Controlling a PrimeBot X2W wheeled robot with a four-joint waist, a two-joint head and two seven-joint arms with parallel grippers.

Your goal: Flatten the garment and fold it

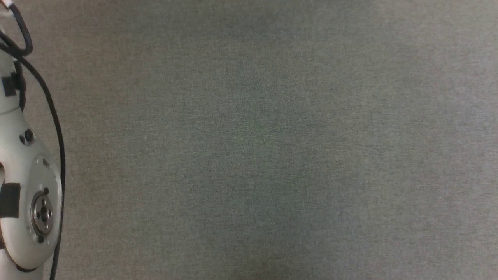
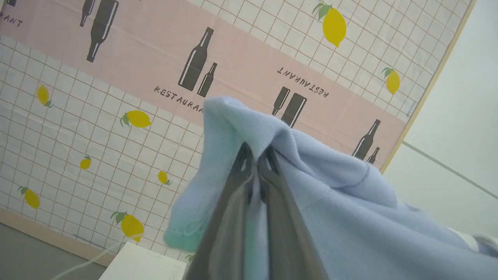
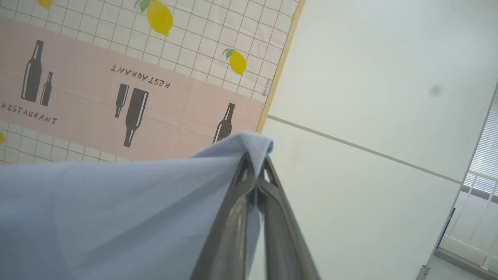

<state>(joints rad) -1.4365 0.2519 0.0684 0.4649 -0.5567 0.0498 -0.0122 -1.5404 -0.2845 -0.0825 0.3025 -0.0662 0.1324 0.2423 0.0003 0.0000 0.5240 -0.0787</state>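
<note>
Shirt aloft: the left gripper [image 2: 256,155], its 2 dark fingers pinched tight, holds a bunched fold of the light blue polo shirt [image 2: 342,202] near a seamed hem, while the right gripper [image 3: 256,161], likewise clamped, holds a corner of the same knit. The cloth sags away from each grip rather than lying on anything, so the shirt appears to hang in the air between the 2 arms. By that reading the task is at an early stage: the garment is picked up and partly spread, not yet laid flat, and no fold is visible. Laying it down, smoothing it and folding it all seem left to do.

Below the head camera lies a grey woven surface [image 1: 272,136], with the pale left forearm [image 1: 27,175] and its black cable [image 1: 50,109] at the edge of that view. Beyond the grippers stands a wood-edged panel covered in a printed sheet [image 2: 116,128] of lemons, bottles and the word RESTAURANT; farther off, a plain pale wall [image 3: 369,77] and a window with blinds [image 3: 486,155].
</note>
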